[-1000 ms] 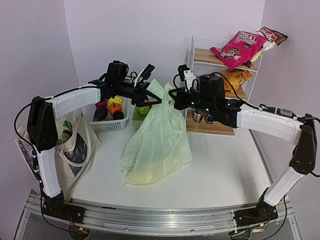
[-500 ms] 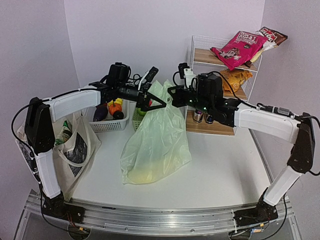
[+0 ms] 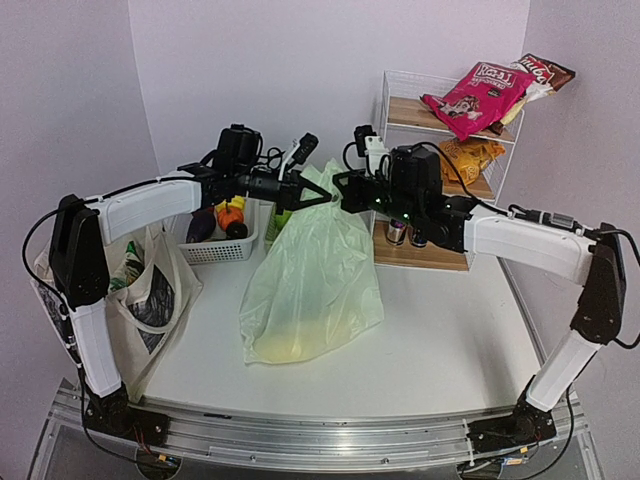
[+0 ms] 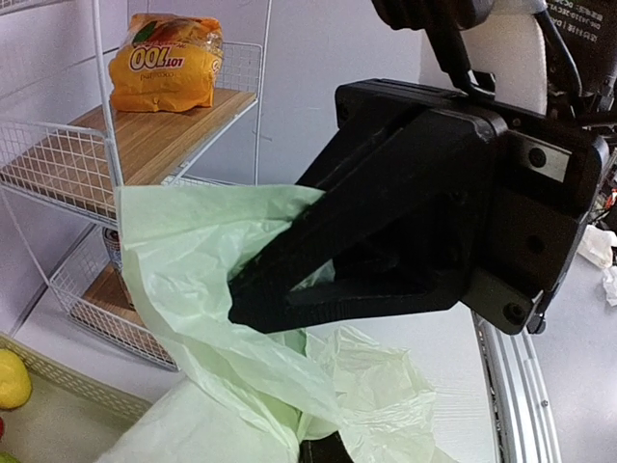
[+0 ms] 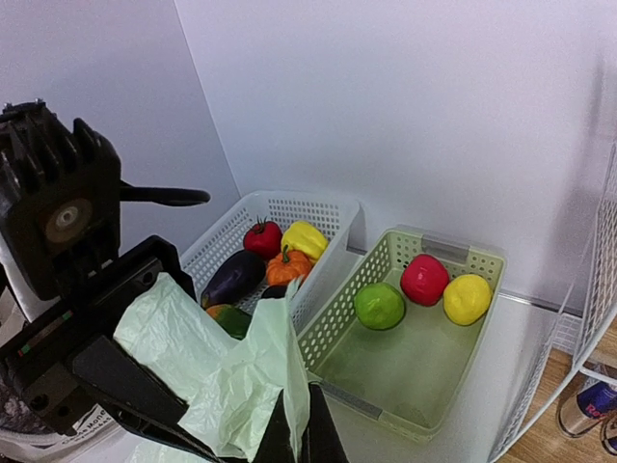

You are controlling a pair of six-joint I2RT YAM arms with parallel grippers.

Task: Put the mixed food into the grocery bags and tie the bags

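Observation:
The pale-green plastic grocery bag [image 3: 315,280] hangs upright at mid-table, and something yellow shows through its bottom. My left gripper [image 3: 318,198] is shut on a fold of its top edge; in the left wrist view the film is bunched around the tip of its large dark jaw. My right gripper [image 3: 340,189] is shut on the neighbouring flap [image 5: 231,367], which is pinched between its fingers [image 5: 301,439]. The cream canvas tote [image 3: 145,295] slumps at the left table edge with a green-white packet [image 3: 130,262] inside. Pink [image 3: 475,92] and orange [image 3: 470,155] snack packets lie on the rack.
A white basket [image 5: 318,207] of vegetables and a green basket [image 5: 453,256] holding three round fruits stand by the back wall behind the bag. A wire rack [image 3: 440,258] with wooden shelves fills the back right, with small cans [image 3: 408,233] on its lowest shelf.
The left gripper's jaws stood wide open beside the bag's top and have now closed on the film. The right gripper kept its hold and shifted slightly left.

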